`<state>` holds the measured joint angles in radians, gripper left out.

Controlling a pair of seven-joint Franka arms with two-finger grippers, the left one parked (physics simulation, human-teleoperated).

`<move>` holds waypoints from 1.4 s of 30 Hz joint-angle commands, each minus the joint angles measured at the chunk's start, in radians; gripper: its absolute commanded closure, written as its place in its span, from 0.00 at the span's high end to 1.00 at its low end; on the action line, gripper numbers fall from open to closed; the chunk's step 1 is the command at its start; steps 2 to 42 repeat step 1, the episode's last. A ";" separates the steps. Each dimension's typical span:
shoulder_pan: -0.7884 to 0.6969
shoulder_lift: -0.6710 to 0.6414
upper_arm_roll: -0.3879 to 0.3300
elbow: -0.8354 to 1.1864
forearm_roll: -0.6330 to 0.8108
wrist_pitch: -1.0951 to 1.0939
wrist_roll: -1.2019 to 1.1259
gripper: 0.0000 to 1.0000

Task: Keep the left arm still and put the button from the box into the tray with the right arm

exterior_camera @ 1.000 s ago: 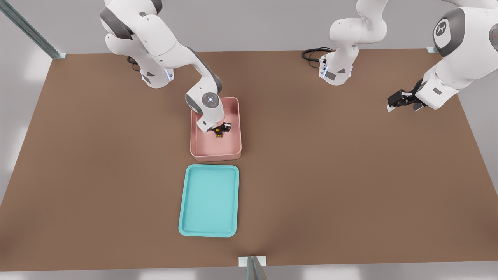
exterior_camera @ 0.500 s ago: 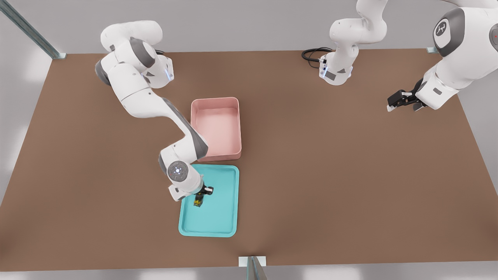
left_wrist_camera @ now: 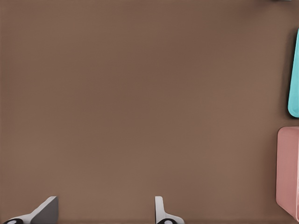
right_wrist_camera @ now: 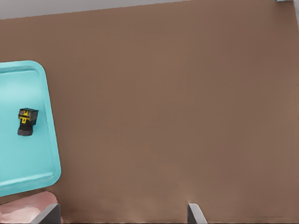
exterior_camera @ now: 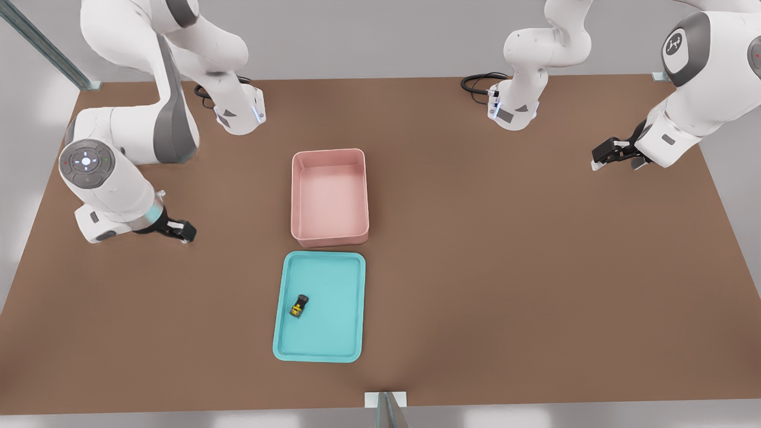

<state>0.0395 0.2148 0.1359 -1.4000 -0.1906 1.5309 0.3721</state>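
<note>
The button (exterior_camera: 299, 306) lies on its side on the floor of the turquoise tray (exterior_camera: 351, 297), in the half toward the front view's left, clear of the rim and touching nothing else. The right wrist view confirms this: the button (right_wrist_camera: 26, 122) rests on the tray (right_wrist_camera: 18, 158) floor a short way inside its long edge. The pink box (exterior_camera: 330, 238) stands just beside the tray's short end, with only its bare floor showing. The right arm (exterior_camera: 113, 172) is drawn aside to the front view's left, well apart from both containers. Its gripper (exterior_camera: 181, 232) hangs above the brown table (exterior_camera: 505, 267), its fingers (right_wrist_camera: 195, 213) spread wide and holding nothing.
</note>
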 commanded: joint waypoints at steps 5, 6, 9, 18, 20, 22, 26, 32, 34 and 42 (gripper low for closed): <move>0.016 -0.045 -0.030 -0.040 0.083 -0.161 -0.418 1.00; 0.016 -0.045 -0.030 -0.040 0.083 -0.161 -0.418 1.00; 0.016 -0.045 -0.030 -0.040 0.083 -0.161 -0.418 1.00; 0.016 -0.045 -0.030 -0.040 0.083 -0.161 -0.418 1.00; 0.016 -0.045 -0.030 -0.040 0.083 -0.161 -0.418 1.00; 0.016 -0.045 -0.030 -0.040 0.083 -0.161 -0.418 1.00; 0.016 -0.045 -0.030 -0.040 0.083 -0.161 -0.418 1.00; 0.016 -0.045 -0.030 -0.040 0.083 -0.161 -0.418 1.00; 0.016 -0.045 -0.030 -0.040 0.083 -0.161 -0.418 1.00; 0.016 -0.045 -0.030 -0.040 0.083 -0.161 -0.418 1.00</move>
